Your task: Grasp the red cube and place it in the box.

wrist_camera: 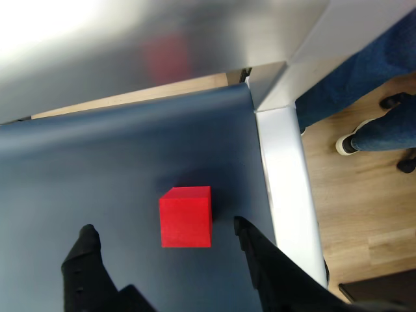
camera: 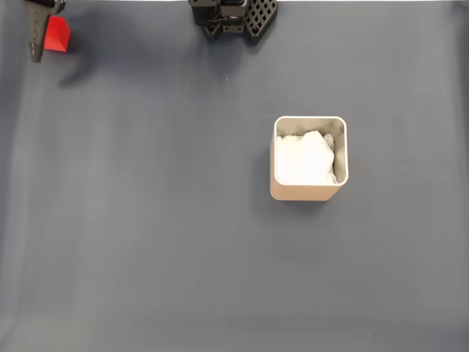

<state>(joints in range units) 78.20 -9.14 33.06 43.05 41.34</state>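
So I'm basically at the start here — nothing's grabbed yet. In the wrist view the red cube (wrist_camera: 186, 216) sits flat on the dark blue mat (wrist_camera: 97, 169), and the gripper (wrist_camera: 162, 231) has its two black fingers spread wide, one on each side of the cube, neither touching it as far as I can see. The cube looks nicely centred between them, just a bit ahead of the tips.

From the fixed view the cube (camera: 57, 34) is way up in the top left corner of the mat, with one dark finger (camera: 37, 33) beside it. The box (camera: 308, 158) is well apart, right of centre, with white paper stuffed inside — no cube in it.

So what's left by my reckoning: ease in a touch, close on the cube, lift, carry it across to the box, drop. The cube is near the mat edge and a white table frame (wrist_camera: 286, 175).
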